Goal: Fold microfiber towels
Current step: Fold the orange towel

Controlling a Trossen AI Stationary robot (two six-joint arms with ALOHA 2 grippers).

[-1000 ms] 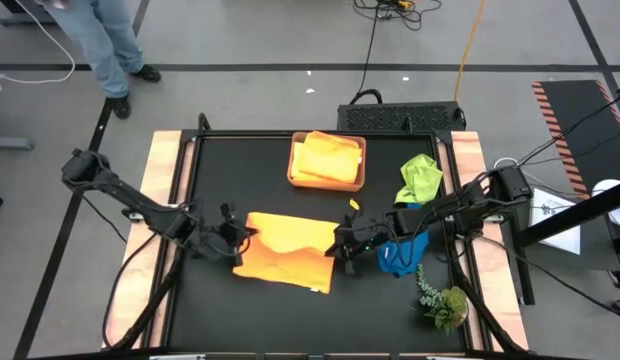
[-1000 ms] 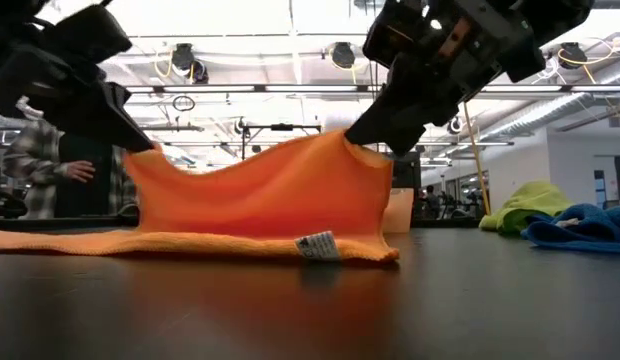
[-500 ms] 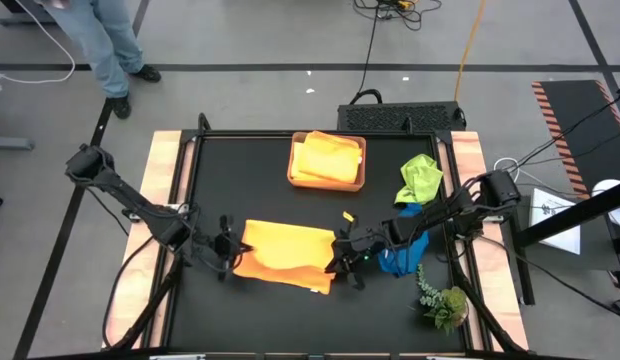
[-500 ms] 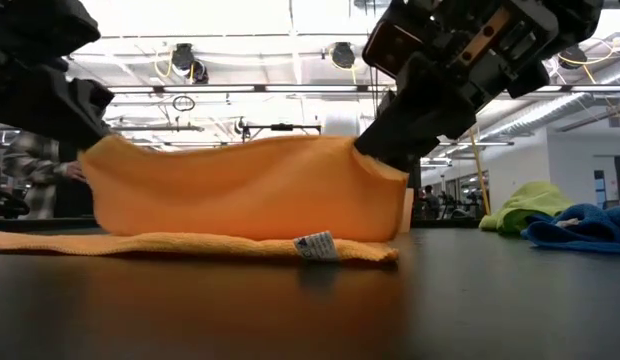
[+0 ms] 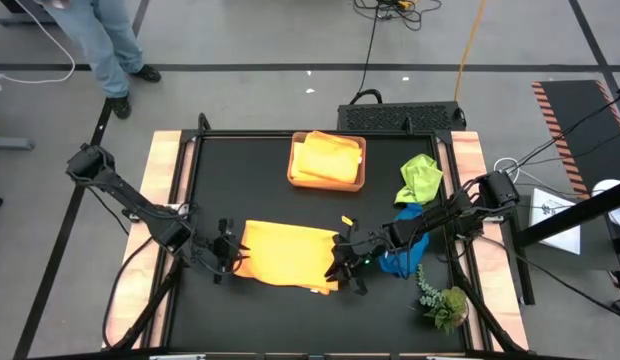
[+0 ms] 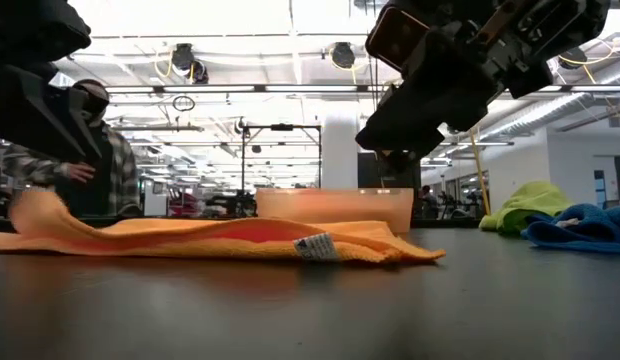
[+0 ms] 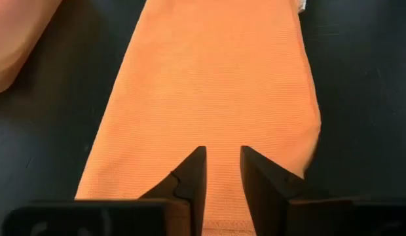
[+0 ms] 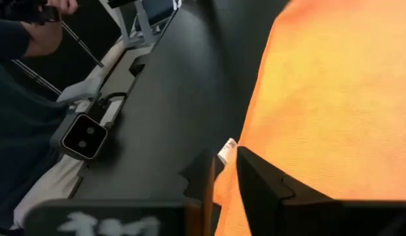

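An orange microfiber towel (image 5: 285, 255) lies folded flat on the black table; it also shows in the low view (image 6: 240, 238). Its white tag (image 6: 312, 245) sits at the near edge. My left gripper (image 5: 233, 257) hovers open over the towel's left end (image 7: 209, 85), with nothing between its fingers (image 7: 222, 160). My right gripper (image 5: 342, 268) hovers open just above the towel's right end (image 8: 334, 111), and its fingers (image 8: 224, 167) are also empty. The low view shows both grippers (image 6: 50, 110) (image 6: 380, 135) clear of the cloth.
A tan tray (image 5: 360, 170) at the far middle holds folded yellow and orange towels. A lime green towel (image 5: 420, 178) and a blue towel (image 5: 400, 258) lie crumpled at the right. A plant sprig (image 5: 445, 300) sits near the right front corner. A person (image 6: 90, 150) stands beyond the table.
Both grippers carried the towel's raised edge toward the table's near edge and sank. They then opened and let go. The lifted layer fell onto the lower one, so the towel now lies flat and doubled over.
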